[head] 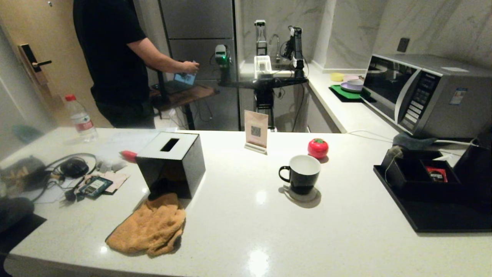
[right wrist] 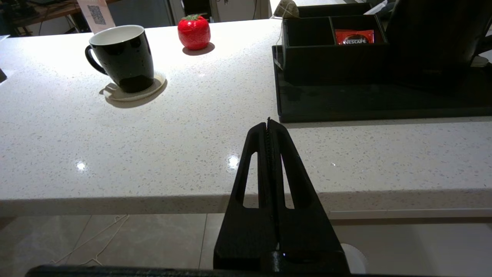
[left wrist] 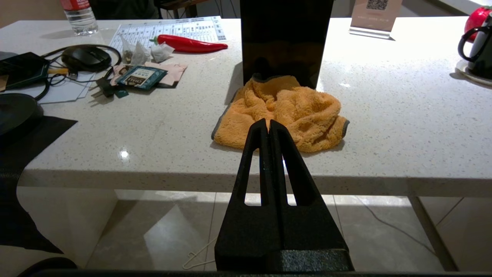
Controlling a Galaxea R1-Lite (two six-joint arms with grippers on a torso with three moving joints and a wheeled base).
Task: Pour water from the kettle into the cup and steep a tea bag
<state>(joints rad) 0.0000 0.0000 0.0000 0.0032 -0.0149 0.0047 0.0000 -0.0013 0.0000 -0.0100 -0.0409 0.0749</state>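
Nothing is under way yet: left gripper and right gripper hang pinched together short of the counter's near edge, the cup waits mid-counter on its coaster, so reaching the kettle on the tray looks first.

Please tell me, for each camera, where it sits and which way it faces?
Head: high, looking down over the counter; no arm shows.
Left wrist: behind the shut left pincer, above the counter's height, facing the orange cloth.
Right wrist: behind the shut right pincer, facing the tray and kettle.
All share the cup.
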